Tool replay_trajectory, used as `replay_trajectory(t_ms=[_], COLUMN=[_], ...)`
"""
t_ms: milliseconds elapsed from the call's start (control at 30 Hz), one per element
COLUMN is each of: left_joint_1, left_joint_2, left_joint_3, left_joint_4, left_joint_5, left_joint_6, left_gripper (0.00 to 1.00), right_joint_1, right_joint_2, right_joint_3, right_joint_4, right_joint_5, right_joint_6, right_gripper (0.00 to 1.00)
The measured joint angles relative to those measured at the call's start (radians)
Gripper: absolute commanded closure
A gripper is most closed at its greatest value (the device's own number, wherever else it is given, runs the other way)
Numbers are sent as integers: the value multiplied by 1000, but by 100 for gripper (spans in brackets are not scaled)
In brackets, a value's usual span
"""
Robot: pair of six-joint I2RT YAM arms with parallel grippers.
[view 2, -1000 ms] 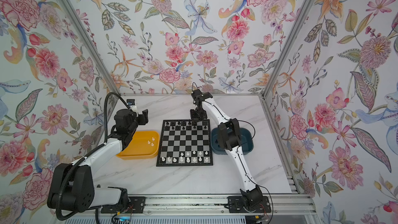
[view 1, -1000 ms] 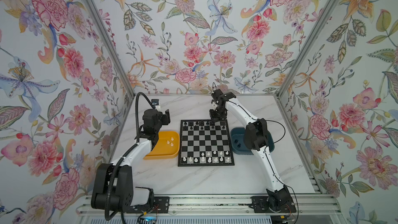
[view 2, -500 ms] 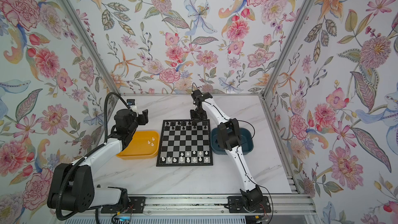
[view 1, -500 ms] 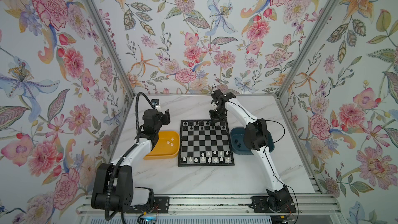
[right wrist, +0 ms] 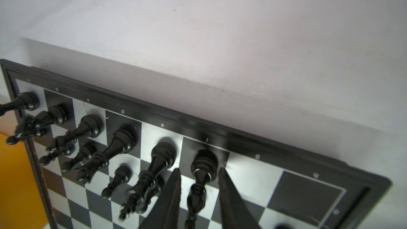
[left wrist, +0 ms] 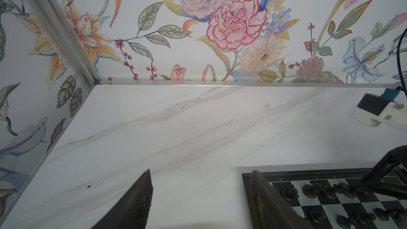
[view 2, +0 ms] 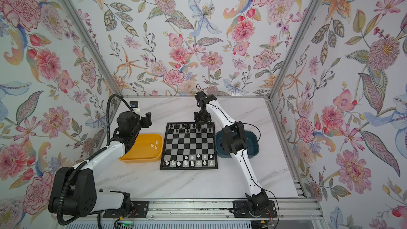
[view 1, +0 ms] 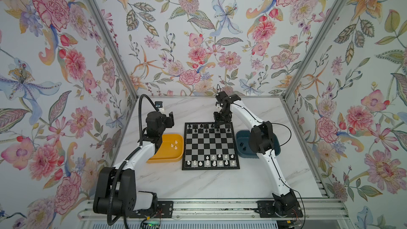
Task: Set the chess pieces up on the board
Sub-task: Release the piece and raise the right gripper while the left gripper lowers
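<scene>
The right arm rises from its base at the near right corner of the table (view 1: 198, 183). Its elbow is bent above the blue tray (view 1: 241, 139), and its forearm slopes to the far edge of the board (view 1: 210, 144). There the wrist folds down, so the right gripper (view 1: 221, 122) points almost straight down at the far row, as both top views show. In the right wrist view the right gripper (right wrist: 199, 169) straddles one upright black piece (right wrist: 201, 166) on the dark square marked f. Its fingers (right wrist: 174, 186) stand narrowly apart, with a slim gap on each side of the piece, so nothing is clamped. The other black pieces (view 1: 202, 127) fill part of the two far rows, and the white pieces (view 1: 211, 160) stand in the two near rows. A few more white ones lie in the yellow tray (view 1: 167, 157), just left of the board. The left arm comes up from the near left corner and bends sharply over the yellow tray. Its left gripper (view 1: 170, 120) is held high, aimed toward the back wall. In the left wrist view its fingers (left wrist: 141, 194) are spread wide over bare table and hold nothing.
</scene>
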Motion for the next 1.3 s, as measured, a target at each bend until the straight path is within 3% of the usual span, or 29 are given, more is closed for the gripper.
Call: replay_trajectory(t_ms=[267,667,800,1100,1300], left_joint_1=[0,-1,-11,-14,-14], left_joint_2=[0,-23,-38,-56,28], left_joint_3=[0,61,148,300,303], left_joint_4=[0,-141,-280,-650,-865], left_joint_5=[0,0,-14,-45,-44], left_joint_6=[0,-1,-6,-31,-37], left_gripper=[28,32,32,33,41], right_joint_1=[-4,-42,-51,-153,-214], right_joint_2=[-62,-401,-483,-806,-909], right_joint_3=[6,-136,-289,-842,-983], right_joint_4=[0,10,56,343,482], right_joint_5=[19,168,193,149,104], right_joint_6=[0,-29,-42,-27,5], right_gripper=[65,64,65,66,67])
